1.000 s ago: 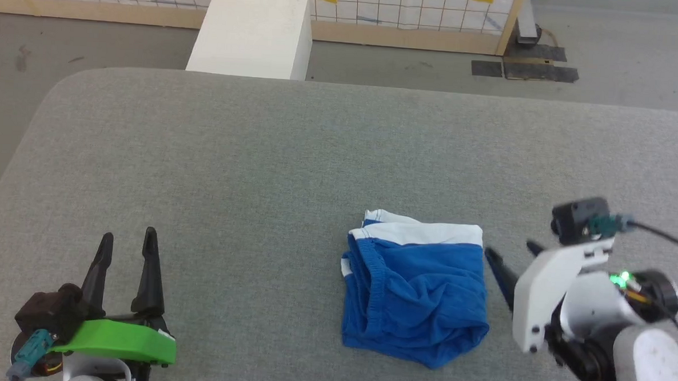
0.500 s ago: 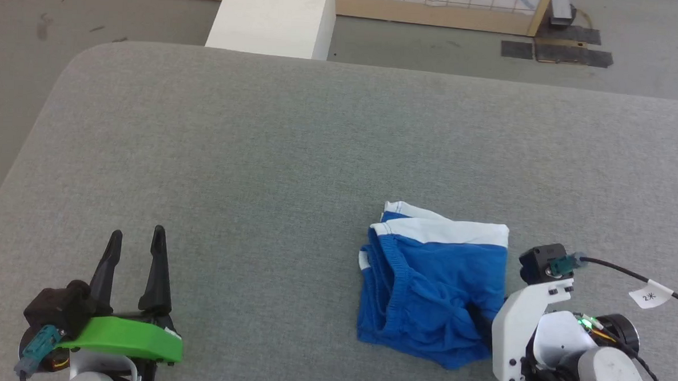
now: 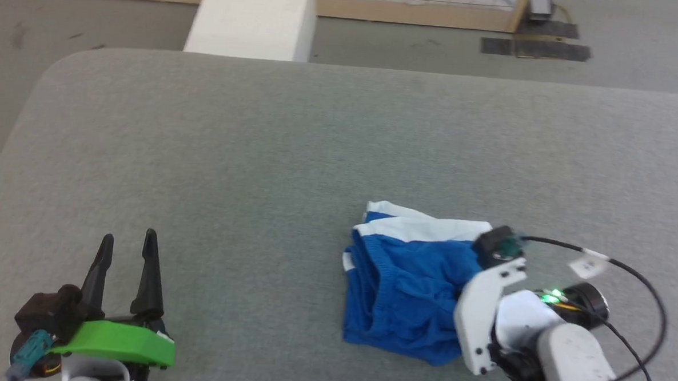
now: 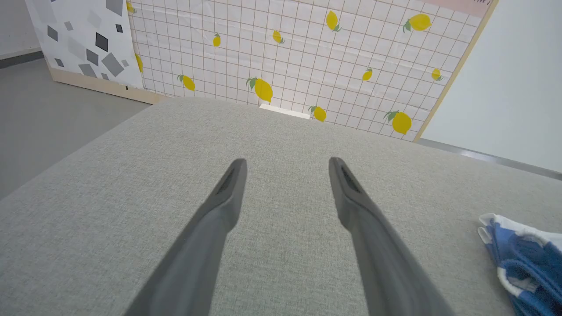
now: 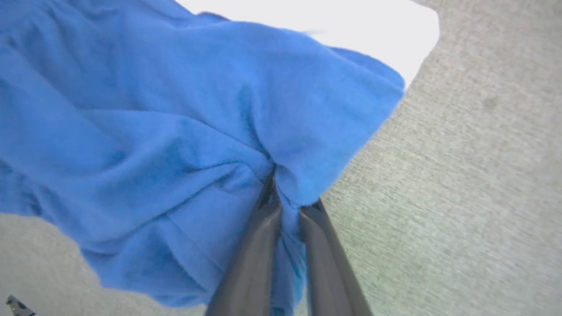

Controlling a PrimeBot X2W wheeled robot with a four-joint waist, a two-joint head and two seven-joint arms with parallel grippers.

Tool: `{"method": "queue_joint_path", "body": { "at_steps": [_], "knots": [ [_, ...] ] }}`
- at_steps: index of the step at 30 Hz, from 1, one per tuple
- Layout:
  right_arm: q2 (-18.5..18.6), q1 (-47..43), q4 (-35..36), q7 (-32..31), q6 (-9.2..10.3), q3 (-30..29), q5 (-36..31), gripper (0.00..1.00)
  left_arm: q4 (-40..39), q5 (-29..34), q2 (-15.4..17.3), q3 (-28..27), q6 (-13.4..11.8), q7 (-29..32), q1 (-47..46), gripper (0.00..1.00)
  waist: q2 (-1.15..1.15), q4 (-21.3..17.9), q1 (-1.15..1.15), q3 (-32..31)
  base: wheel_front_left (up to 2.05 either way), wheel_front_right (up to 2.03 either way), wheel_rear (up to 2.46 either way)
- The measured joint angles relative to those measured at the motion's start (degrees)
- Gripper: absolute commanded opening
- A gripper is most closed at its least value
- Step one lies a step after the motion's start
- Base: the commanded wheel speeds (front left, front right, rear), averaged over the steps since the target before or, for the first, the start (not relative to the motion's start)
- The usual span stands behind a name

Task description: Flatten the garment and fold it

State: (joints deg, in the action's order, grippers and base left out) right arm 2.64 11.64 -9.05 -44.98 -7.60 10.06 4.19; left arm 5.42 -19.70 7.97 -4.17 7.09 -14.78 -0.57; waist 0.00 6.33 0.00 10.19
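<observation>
The garment (image 3: 403, 290), bright blue shorts with a white band along the far edge, lies crumpled on the grey table (image 3: 260, 153), right of centre. The right wrist view shows my right gripper (image 5: 287, 193) shut on a pinched fold of the garment (image 5: 153, 131) near its right edge. From the head, the white right wrist (image 3: 485, 311) covers that edge and hides the fingers. My left gripper (image 3: 126, 244) stands open at the lower left, far from the cloth, with nothing between its fingers (image 4: 228, 193). The garment's corner (image 4: 522, 259) shows at the lower right of the left wrist view.
A white box (image 3: 249, 17) stands on the floor just beyond the table's far edge. The table's rounded corner (image 3: 52, 69) is at the far left. A black cable (image 3: 627, 272) loops from the right wrist. A lemon-patterned wall (image 4: 307, 52) stands behind the table.
My right gripper moved left from beside the garment's right edge onto it and went from open to shut on the fabric. The head camera shifted. The left gripper stayed put.
</observation>
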Motion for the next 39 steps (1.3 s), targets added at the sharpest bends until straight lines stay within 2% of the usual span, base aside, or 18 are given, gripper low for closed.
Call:
{"method": "queue_joint_path", "body": {
  "at_steps": [3, 8, 15, 20, 25, 32, 35, 39],
  "knots": [
    [1.5, 2.0, 0.1, -2.4, 0.01, 3.8, -0.7, 0.00, -0.5, 0.0, 0.1, 0.0, 0.0, 0.0, 0.7, 1.00, 0.00, -2.9, 0.00, -0.1, 0.00, 0.00, 0.00],
    [7.6, 7.0, -0.3, -4.9, 0.00, 9.8, -0.2, 0.00, -2.4, 0.0, 1.2, 0.6, 0.0, 0.0, 0.6, 1.00, 0.00, -9.0, 0.00, 0.3, 0.00, 0.00, 0.00],
    [13.0, 13.8, -1.2, -3.2, 0.00, 11.3, -0.2, 0.00, -4.6, -0.4, 3.3, -0.1, 0.0, 0.1, -0.1, 1.00, 0.00, -18.4, 0.00, 2.6, 0.00, 0.00, 0.00],
    [15.6, 16.7, -1.9, -1.2, 0.00, 7.2, -2.9, 0.00, -6.8, -0.5, 5.4, -0.9, 0.0, 0.6, -1.4, 1.00, 0.00, -22.9, 0.00, 6.1, 0.00, 0.00, 0.00],
    [18.4, 18.1, -1.9, 0.2, 0.00, 1.8, -5.8, 0.00, -9.2, -1.0, 7.4, -2.8, -0.1, 1.6, -1.8, 1.00, 0.00, -25.0, 0.01, 10.5, 0.00, 0.00, 0.00],
    [20.4, 18.4, -2.4, 1.4, 0.00, -9.9, -10.2, 0.00, -12.5, -1.3, 10.4, -5.7, -0.3, 2.7, -1.9, 1.00, 0.00, -24.6, 0.01, 17.2, 0.00, 0.00, 0.00],
    [20.2, 18.6, -2.3, 2.6, 0.00, -15.0, -12.5, 0.00, -13.5, -2.1, 11.4, -6.6, -0.4, 3.0, -1.8, 1.00, 0.00, -23.9, 0.01, 19.4, 0.00, 0.00, 0.00],
    [18.1, 19.0, -1.6, 3.9, 0.00, -21.8, -15.4, 0.00, -14.2, -2.8, 12.2, -7.7, -0.6, 3.2, -1.8, 1.00, 0.00, -22.6, 0.01, 21.7, 0.00, 0.00, 0.00]
  ]
}}
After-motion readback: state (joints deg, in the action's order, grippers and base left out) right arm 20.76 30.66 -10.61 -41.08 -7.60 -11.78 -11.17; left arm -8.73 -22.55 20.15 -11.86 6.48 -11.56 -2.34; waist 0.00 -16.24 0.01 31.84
